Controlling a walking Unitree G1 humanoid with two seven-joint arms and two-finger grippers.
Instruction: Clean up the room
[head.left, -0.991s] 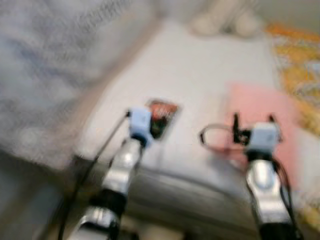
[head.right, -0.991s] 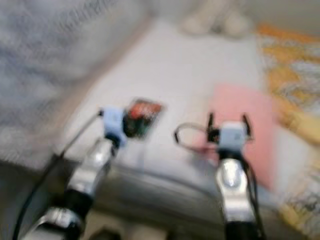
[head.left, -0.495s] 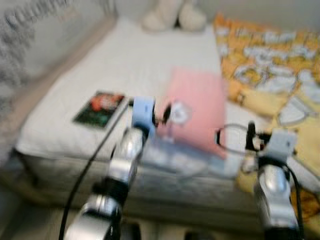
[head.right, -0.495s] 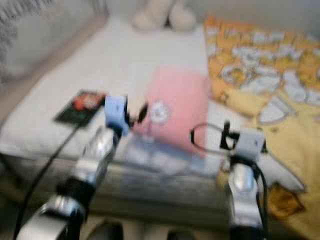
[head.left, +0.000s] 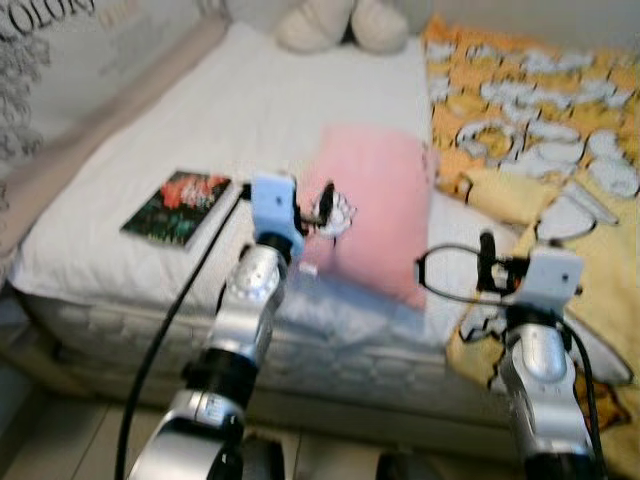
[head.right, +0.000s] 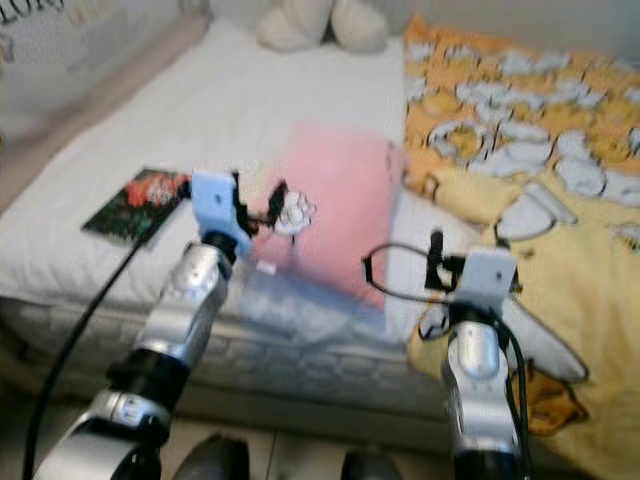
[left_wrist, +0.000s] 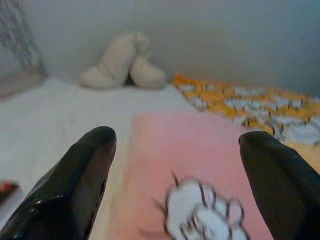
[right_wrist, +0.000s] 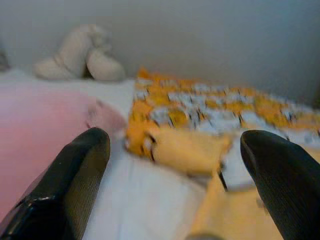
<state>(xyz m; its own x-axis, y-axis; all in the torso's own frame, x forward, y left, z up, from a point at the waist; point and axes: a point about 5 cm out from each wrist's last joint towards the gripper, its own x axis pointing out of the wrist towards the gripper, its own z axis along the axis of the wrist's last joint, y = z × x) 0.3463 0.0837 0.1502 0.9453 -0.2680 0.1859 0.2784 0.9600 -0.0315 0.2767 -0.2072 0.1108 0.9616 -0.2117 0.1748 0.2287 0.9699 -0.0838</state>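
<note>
White bed (head.left: 300, 110) now sits steadier in view than before; pink pillow (head.left: 375, 215) near its front edge, book (head.left: 178, 205) leftward. Left gripper (left_wrist: 175, 165) and right gripper (right_wrist: 175, 170) hover, jaws apart.

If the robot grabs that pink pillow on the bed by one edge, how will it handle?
The pink pillow looks soft and flat, so it would probably sag and fold rather than stay stiff. It likely weighs little for its size. Its fabric cover should grip well, though the open left end effector may pinch cover only, not filling.
</note>
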